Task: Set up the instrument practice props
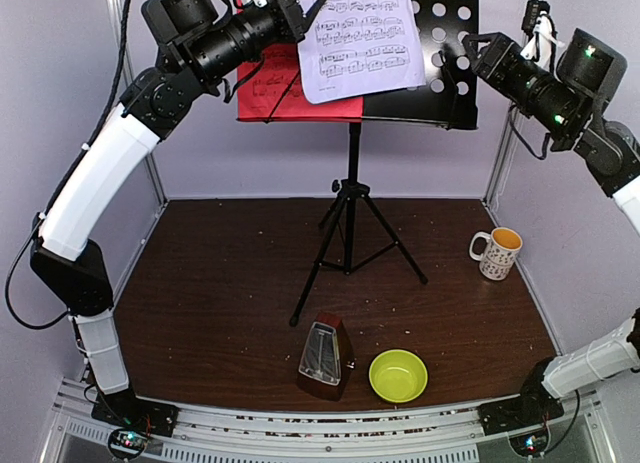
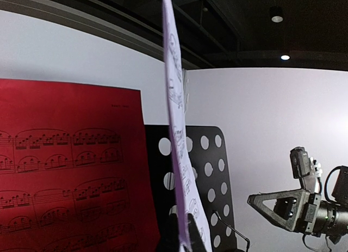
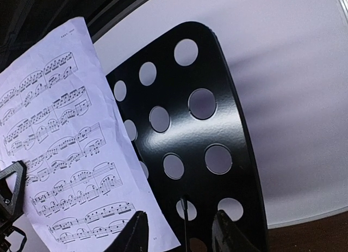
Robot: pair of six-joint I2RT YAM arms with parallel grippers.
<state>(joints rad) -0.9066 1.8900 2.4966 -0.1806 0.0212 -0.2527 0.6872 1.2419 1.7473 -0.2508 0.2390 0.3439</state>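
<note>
The black music stand (image 1: 350, 213) rises on tripod legs at the table's middle. Its perforated desk (image 1: 445, 53) is at the top of the top view. A red music sheet (image 1: 275, 88) rests on the desk's left half. My left gripper (image 1: 305, 5) is shut on the edge of the white music sheet (image 1: 360, 38) and holds it in front of the desk's middle, partly over the red one. In the left wrist view the white sheet (image 2: 176, 127) shows edge-on between the fingertips (image 2: 173, 235). My right gripper (image 3: 182, 229) stands open at the desk's right side, just short of its thin wire page holder (image 3: 186, 219). The brown metronome (image 1: 325, 356) stands near the front edge.
A yellow-green bowl (image 1: 398, 375) sits just right of the metronome. A patterned mug (image 1: 497, 253) stands at the right by the wall. Metal frame posts rise at both back corners, close behind the arms.
</note>
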